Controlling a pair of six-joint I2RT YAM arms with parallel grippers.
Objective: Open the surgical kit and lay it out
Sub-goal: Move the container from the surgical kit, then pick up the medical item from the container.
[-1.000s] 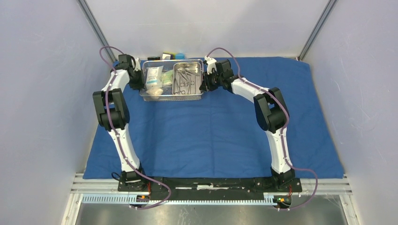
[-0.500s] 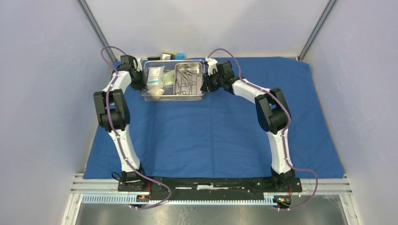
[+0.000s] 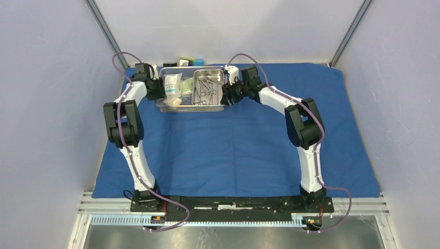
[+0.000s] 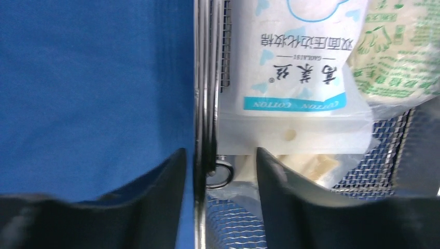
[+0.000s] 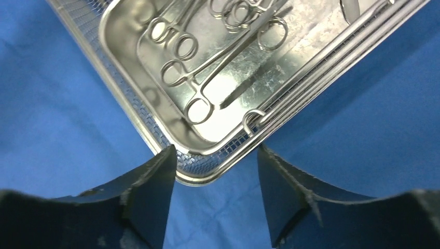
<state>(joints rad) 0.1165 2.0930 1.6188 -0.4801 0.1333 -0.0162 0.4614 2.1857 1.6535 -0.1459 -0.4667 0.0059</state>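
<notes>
The wire-mesh basket (image 3: 191,108) sits on the far part of the blue cloth (image 3: 233,150), which is spread flat over the table and reaches well out from the basket on the near and right sides.

The right half of the basket holds a smaller steel pan (image 5: 306,46). Slim scissor-like instruments (image 5: 207,78) lie loose on the pan's floor, their ring handles overlapping. The left half holds packets: a white packet (image 4: 296,57) with blue print, a green-printed packet (image 4: 399,57) touching it on the side away from the basket's left rim, and a 3rd, pale packet (image 4: 316,166) partly hidden under the white one.

The left claw (image 4: 219,155) is at the basket's left rim, spread, with 1 finger outside the wire rim and 1 inside, not pinching it. The right claw (image 5: 215,153) is at the basket's right end, spread wide, with a corner of the basket between its 2 fingers and blue cloth showing on either side of that corner.

Just behind the basket, small blocks (image 3: 187,61) stand against the back wall. Pale walls (image 3: 46,104) close in the cloth on 3 sides, and a metal rail (image 3: 233,205) runs along the near edge, well apart from the basket.
</notes>
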